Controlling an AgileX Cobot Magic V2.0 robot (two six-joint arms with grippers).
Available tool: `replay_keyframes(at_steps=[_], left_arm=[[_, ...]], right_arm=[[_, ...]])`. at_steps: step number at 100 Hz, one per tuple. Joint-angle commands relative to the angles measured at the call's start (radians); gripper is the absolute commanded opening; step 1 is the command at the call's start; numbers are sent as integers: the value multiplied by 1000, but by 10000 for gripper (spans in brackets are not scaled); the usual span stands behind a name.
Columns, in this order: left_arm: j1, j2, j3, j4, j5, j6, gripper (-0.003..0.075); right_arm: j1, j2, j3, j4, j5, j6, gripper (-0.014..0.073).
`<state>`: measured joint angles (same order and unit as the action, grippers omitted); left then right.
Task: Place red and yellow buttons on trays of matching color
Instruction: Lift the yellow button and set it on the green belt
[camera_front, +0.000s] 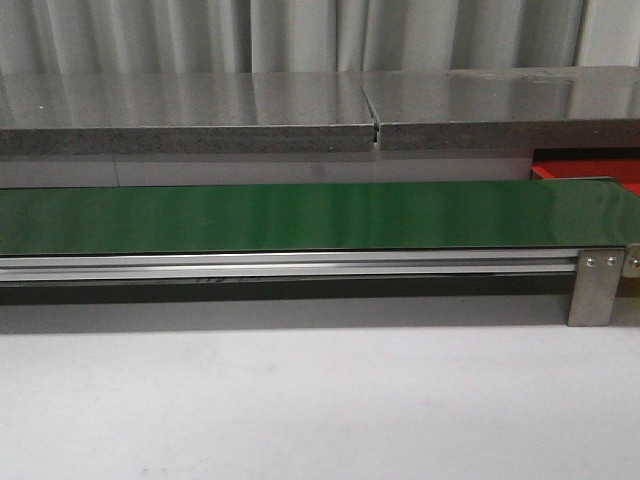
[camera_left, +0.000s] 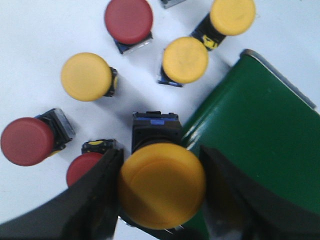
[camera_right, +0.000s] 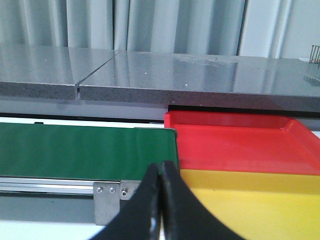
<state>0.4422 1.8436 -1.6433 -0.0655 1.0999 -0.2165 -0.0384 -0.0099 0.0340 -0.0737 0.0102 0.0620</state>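
My left gripper (camera_left: 161, 162) is shut on a yellow button (camera_left: 161, 187), one black finger on each side of its cap, beside the end of the green belt (camera_left: 255, 130). Loose on the white table lie several more buttons: red ones (camera_left: 128, 20) (camera_left: 26, 141) (camera_left: 82, 167) and yellow ones (camera_left: 86, 76) (camera_left: 185, 59) (camera_left: 232, 16). My right gripper (camera_right: 161, 167) is shut with nothing in it, near the belt's other end. Just past it sit the red tray (camera_right: 240, 142) and the yellow tray (camera_right: 260, 205), side by side. Neither gripper shows in the front view.
The long green belt (camera_front: 300, 215) runs across the front view on a metal frame with a bracket (camera_front: 597, 285). A grey stone ledge (camera_front: 250, 115) runs behind it. A corner of the red tray (camera_front: 590, 172) shows at the right.
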Motion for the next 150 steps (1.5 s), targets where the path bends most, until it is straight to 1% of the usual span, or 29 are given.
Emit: replay_keyframes(at_steps=[1,24,34,45,54,57,61,64,69,71,74,76,81,102,112,120,128,138,150], left_arm=[[-46,-63,-31,-7,-14,3,240],[-134,-45,-31,-7,-8,3,240],[-145,-28,-31,-7,-5,11,240],[-145,-2,-31,-14,28,17,241],[-145,14,-31,-14,32,19,253],[-145,16,-31,-14,27,19,270],[-145,18,-31,-14,20,19,318],[-145,18,-31,-14,15,19,365],[-145,18,-31,-14,8,20,475],[-145,18,-31,-20,4,20,503],[-145,18,-33,-24,4,20,566],[-145,18,-38,-29,4,20,596],[-145,18,-46,-33,4,20,632],[-145,-31,-84,-71,-14,20,598],[-145,-64,-90,-72,-8,22,597],[-143,-88,-90,-52,10,27,595],[-140,-105,-90,-20,41,29,570],[-122,-123,-65,-10,77,29,539],[-89,-160,14,-10,61,29,512]], right_arm=[[-5,-12,-17,-6,-81,-6,-120],[-5,-12,-17,-6,-81,-6,-120],[-5,-12,-17,-6,-81,-6,-120],[-5,-12,-17,-6,-81,-6,-120],[-5,-12,-17,-6,-81,-6,-120],[-5,-12,-17,-6,-81,-6,-120],[-5,-12,-17,-6,-81,-6,-120],[-5,-12,-17,-6,-81,-6,-120],[-5,-12,-17,-6,-81,-6,-120],[-5,-12,-17,-6,-81,-6,-120],[-5,-12,-17,-6,-81,-6,-120],[-5,-12,-17,-6,-81,-6,-120],[-5,-12,-17,-6,-81,-6,-120],[-5,-12,-17,-6,-81,-6,-120],[-5,-12,-17,-6,-81,-6,-120],[-5,-12,-17,-6,-81,-6,-120],[-5,-12,-17,-6,-81,-6,-120],[-5,-12,-17,-6,-81,-6,-120],[-5,-12,-17,-6,-81,-6,-120]])
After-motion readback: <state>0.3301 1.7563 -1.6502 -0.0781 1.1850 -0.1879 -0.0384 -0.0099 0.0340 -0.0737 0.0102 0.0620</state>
